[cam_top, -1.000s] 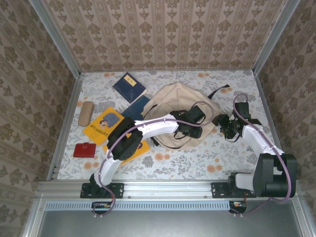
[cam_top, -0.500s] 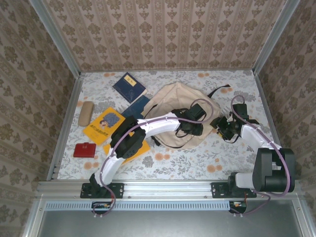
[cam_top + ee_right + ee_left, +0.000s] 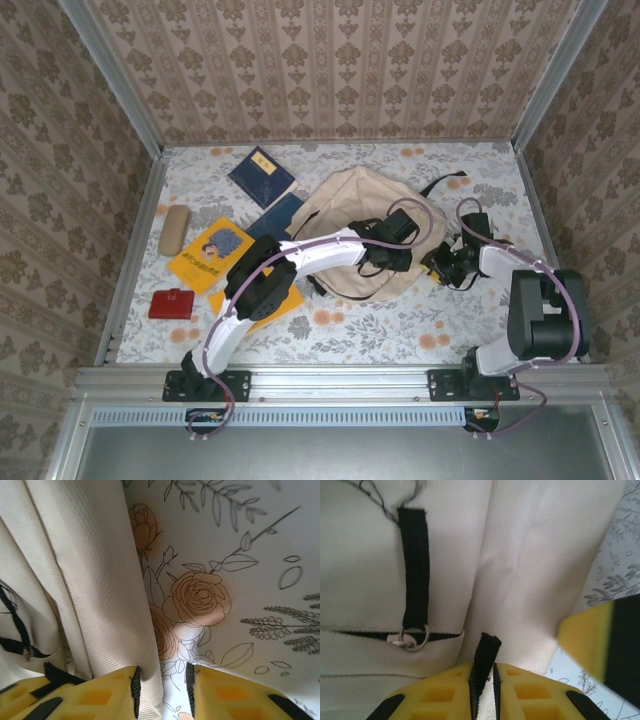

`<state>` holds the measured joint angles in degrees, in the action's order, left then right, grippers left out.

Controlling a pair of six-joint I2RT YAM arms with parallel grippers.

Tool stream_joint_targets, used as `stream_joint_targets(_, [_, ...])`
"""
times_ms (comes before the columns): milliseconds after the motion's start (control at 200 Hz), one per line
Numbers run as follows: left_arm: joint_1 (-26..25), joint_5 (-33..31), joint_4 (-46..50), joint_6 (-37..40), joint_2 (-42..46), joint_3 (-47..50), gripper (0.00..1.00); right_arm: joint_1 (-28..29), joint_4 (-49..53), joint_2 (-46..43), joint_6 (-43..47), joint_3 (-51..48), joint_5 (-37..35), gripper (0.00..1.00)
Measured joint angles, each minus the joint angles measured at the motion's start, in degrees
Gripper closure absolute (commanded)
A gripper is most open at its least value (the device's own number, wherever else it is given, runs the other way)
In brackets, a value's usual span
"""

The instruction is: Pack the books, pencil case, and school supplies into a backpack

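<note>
Fingers of the left gripper (image 3: 487, 669) are still slightly open around a black webbing tab (image 3: 486, 647) of the backpack (image 3: 345, 195), while the right gripper (image 3: 162, 680) stands part-spread astride the bag's limp twill edge, not yet pinching it. Opening the bag seems to be the step in hand, so the right jaws should next close on that soft fold and brace it while the tab is drawn. Beyond the slumped beige canvas, the thin flat books (image 3: 262, 175) and the rounded tan pencil case (image 3: 174, 230) lie unpacked on the floral table (image 3: 420, 320).
</note>
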<state>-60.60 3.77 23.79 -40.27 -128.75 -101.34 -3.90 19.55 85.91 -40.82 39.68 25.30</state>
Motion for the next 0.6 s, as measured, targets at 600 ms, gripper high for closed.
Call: stream_joint_targets(600, [0.3,-1.6,-1.7,1.5,-1.0,-0.3,0.79,1.6,-0.6,1.9,0.3,0.1,0.5,0.65])
